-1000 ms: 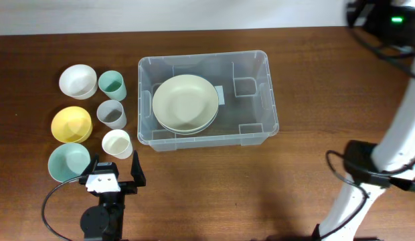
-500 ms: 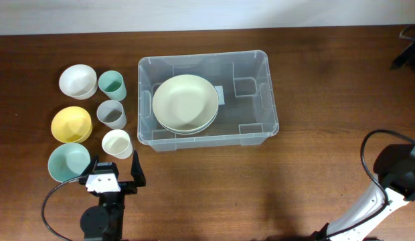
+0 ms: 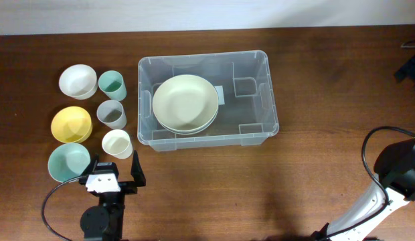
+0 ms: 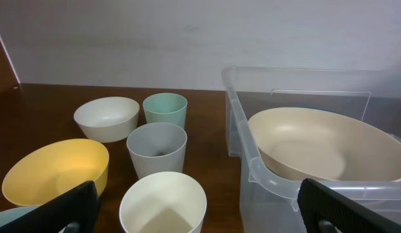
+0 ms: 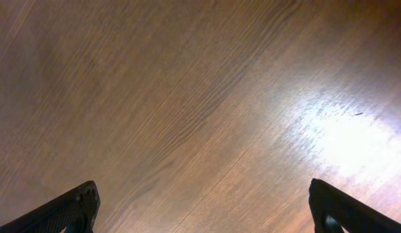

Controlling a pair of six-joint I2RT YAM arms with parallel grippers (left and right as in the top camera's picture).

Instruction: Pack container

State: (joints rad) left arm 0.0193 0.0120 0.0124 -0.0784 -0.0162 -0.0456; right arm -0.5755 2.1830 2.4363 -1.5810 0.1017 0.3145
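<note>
The container [image 3: 253, 112], a large clear bin, stands mid-table with two stacked cream bowls [image 3: 185, 102] in its left half. Left of it are a white bowl [image 3: 77, 81], a mint cup [image 3: 112, 84], a grey cup [image 3: 112, 114], a yellow bowl [image 3: 71, 124], a white cup [image 3: 116, 143] and a teal bowl [image 3: 68, 161]. My left gripper [image 3: 114, 166] is open just short of the white cup [image 4: 163, 200], with nothing between its fingers. My right gripper [image 5: 204, 207] is open over bare wood, holding nothing.
The right arm's base and cable [image 3: 395, 174] occupy the table's near right corner. A dark part of that arm [image 3: 412, 67] shows at the right edge. In the left wrist view the container's near wall [image 4: 265, 188] rises close on the right.
The right arm has swung out of the overhead view toward the right edge. The left arm, the cups, the bowls and the container have not moved.
</note>
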